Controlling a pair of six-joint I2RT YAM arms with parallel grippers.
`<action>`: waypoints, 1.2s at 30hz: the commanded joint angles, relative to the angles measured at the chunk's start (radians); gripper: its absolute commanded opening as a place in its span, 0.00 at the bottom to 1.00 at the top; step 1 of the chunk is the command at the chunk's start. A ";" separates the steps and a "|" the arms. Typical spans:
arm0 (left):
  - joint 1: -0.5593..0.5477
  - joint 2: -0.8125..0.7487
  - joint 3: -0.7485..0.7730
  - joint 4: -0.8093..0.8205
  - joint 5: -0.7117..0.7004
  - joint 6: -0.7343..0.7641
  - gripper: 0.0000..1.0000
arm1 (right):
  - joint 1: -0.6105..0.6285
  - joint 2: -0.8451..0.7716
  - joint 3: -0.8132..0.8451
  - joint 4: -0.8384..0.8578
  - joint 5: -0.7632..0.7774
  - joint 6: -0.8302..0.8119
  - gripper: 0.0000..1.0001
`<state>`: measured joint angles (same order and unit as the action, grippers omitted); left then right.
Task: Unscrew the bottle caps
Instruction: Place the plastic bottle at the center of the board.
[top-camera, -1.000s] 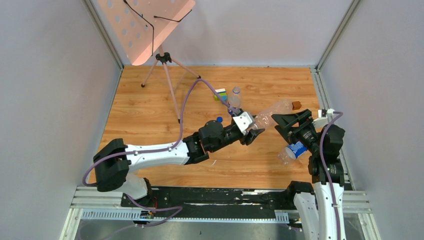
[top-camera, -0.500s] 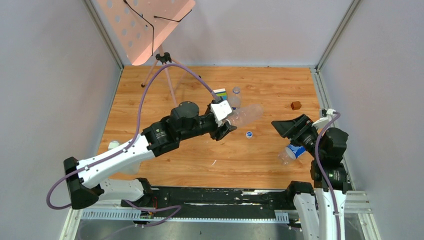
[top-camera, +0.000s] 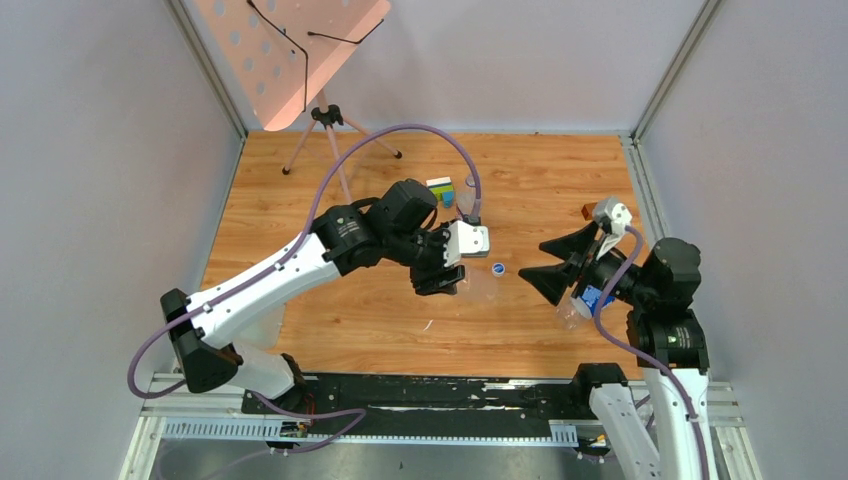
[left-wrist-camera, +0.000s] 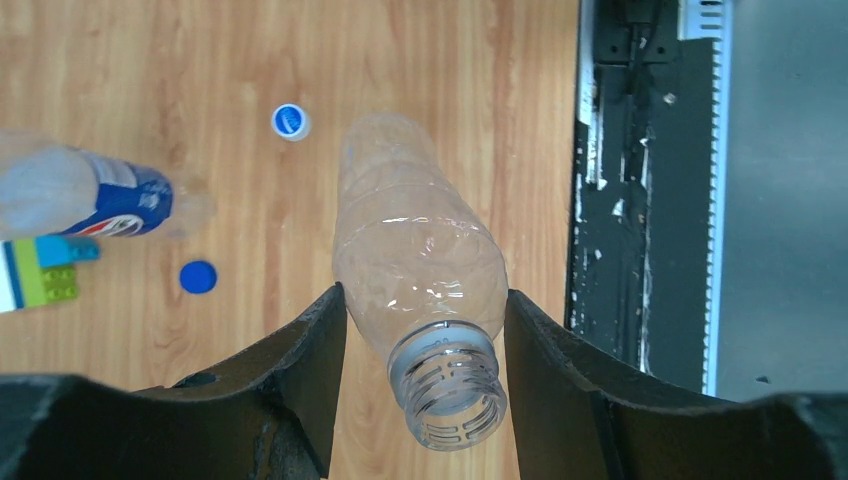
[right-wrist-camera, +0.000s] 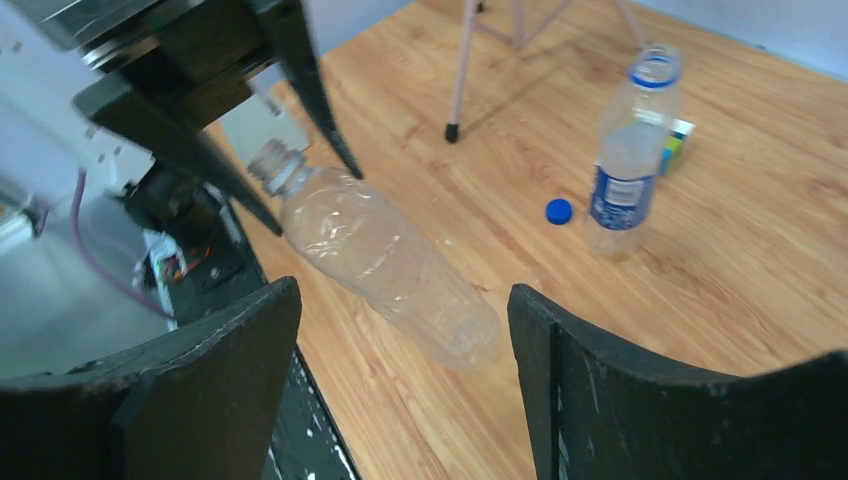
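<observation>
My left gripper (top-camera: 447, 278) (left-wrist-camera: 425, 320) is shut on the shoulder of an unlabelled clear bottle (left-wrist-camera: 415, 250) (right-wrist-camera: 385, 260). The bottle's neck is open, with no cap, and its base is low over the floor (top-camera: 483, 288). A blue cap (top-camera: 497, 268) (left-wrist-camera: 290, 120) lies inside-up beside it. A second blue cap (left-wrist-camera: 198, 276) (right-wrist-camera: 559, 210) lies near a standing blue-labelled bottle (right-wrist-camera: 625, 160) (left-wrist-camera: 90, 195) (top-camera: 468, 195) with an open neck. My right gripper (top-camera: 537, 260) (right-wrist-camera: 402, 292) is open and empty, facing the unlabelled bottle from the right. Another labelled bottle (top-camera: 588, 300) lies under my right arm.
A blue-yellow-green-white toy block cluster (top-camera: 440, 188) (left-wrist-camera: 40, 270) stands by the upright bottle. A small brown cube (top-camera: 586, 211) sits at the right behind my right wrist. A pink tripod stand (top-camera: 325, 120) stands at the back left. The black rail (left-wrist-camera: 640, 200) runs along the near edge.
My left arm carried the unlabelled bottle from the right back to the middle and turned it toward the near edge. My right gripper turned and moved a little left and toward the near edge, open. A blue cap now lies mid-floor.
</observation>
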<state>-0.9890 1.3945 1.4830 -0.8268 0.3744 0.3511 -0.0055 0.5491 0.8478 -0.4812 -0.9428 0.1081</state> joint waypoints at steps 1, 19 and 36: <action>0.009 0.052 0.094 -0.134 0.150 0.099 0.00 | 0.129 0.029 0.011 -0.052 -0.061 -0.235 0.76; 0.009 0.084 0.127 -0.123 0.263 0.100 0.00 | 0.695 0.244 -0.101 0.180 0.232 -0.319 0.76; 0.010 0.022 0.047 0.008 0.286 0.039 0.01 | 0.737 0.203 -0.255 0.512 0.299 -0.245 0.56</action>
<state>-0.9764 1.4567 1.5448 -0.8989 0.6205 0.4244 0.7246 0.7692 0.6033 -0.1101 -0.6632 -0.1745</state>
